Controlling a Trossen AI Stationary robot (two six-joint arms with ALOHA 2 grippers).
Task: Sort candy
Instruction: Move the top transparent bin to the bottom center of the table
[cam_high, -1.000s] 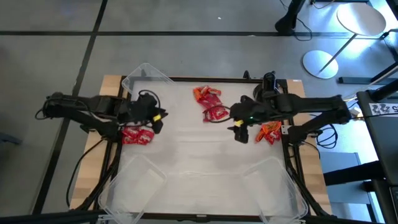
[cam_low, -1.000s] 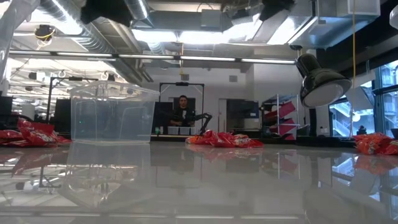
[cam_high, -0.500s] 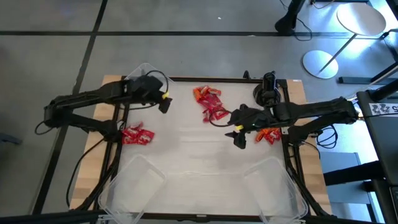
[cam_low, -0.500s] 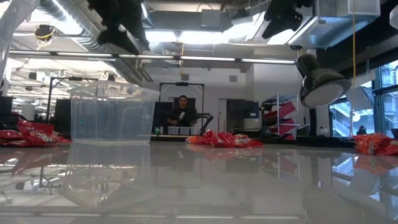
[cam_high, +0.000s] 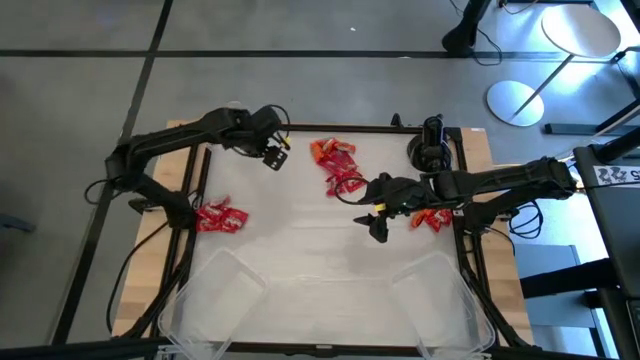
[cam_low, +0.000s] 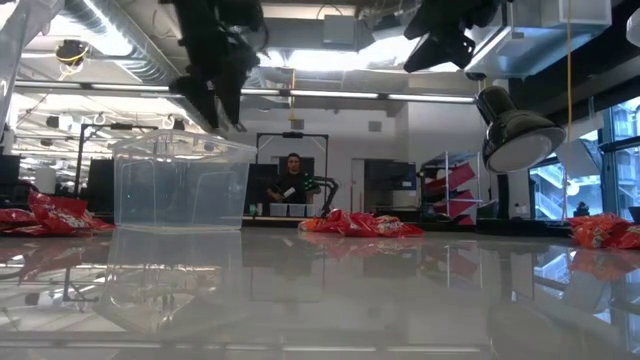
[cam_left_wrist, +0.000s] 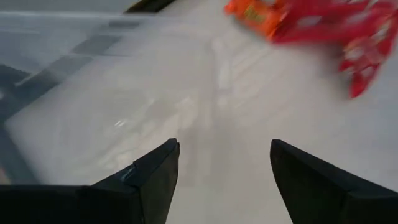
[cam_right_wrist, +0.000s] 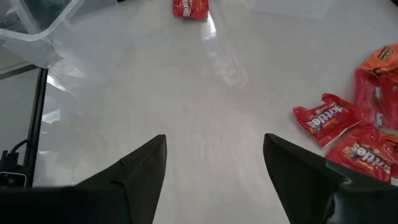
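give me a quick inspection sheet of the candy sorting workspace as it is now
surface: white table, glossy, wood edge showing at its sides
job's things: candy in three groups: red packets at the left edge, a red and orange pile at the far middle, orange pieces at the right edge
clutter: clear bins: one at the far left corner, two at the near edge
grippers: left gripper open, empty, raised beside the far left bin; right gripper open, empty, raised between the middle pile and the orange pieces
cables: dark cables along the right arm; more on the floor at the far right
surroundings: a seated person far behind the table; a lamp
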